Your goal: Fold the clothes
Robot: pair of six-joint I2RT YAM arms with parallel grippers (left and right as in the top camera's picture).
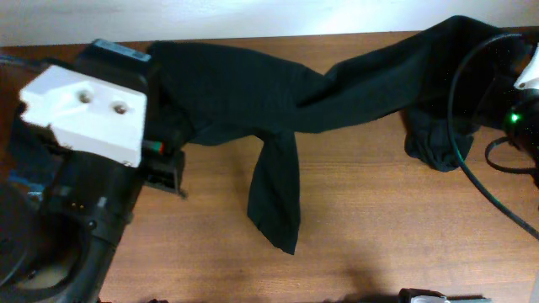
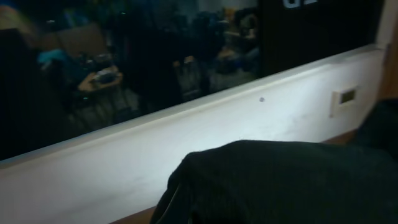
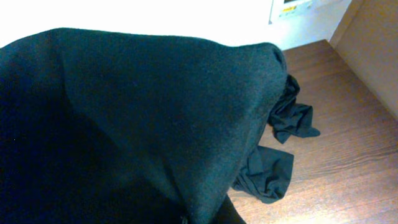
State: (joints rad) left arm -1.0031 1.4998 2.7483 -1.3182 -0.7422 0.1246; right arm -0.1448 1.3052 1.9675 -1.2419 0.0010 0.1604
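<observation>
Okay, going camera by camera:

- Overhead: one long black garment point(image 1: 253, 93) is held up in the air above the worktop point(image 1: 379, 227), running from the left arm point(image 1: 80, 118) across to the right arm point(image 1: 526, 126). A narrow flap point(image 1: 274, 198) trails from its middle toward the front edge, and the right end is held up above a bunched lump point(image 1: 434, 147).
- My read is that this is the spread-and-flatten step. Nothing looks folded yet.
- A black cable point(image 1: 493, 198) loops over the wood right by that lump. It looks like the one thing that could snag the cloth.
- Left wrist: the cloth humps across the bottom of the view and hides the left fingers completely, but they're clamped on it. Behind it there's just a white ledge point(image 2: 186, 143), a dark window point(image 2: 124, 62) and a small wall plate point(image 2: 347, 96).
- Right wrist: fabric fills most of the picture and the right fingers are buried under it, but they're clamped on it too. Crumpled dark folds point(image 3: 277, 149) rest on the wood off to the right, probably that same lump.
- Next move, I'd guess: lay both ends flat and smooth out the lump. Then bring the stray flap in line before any fold.
</observation>
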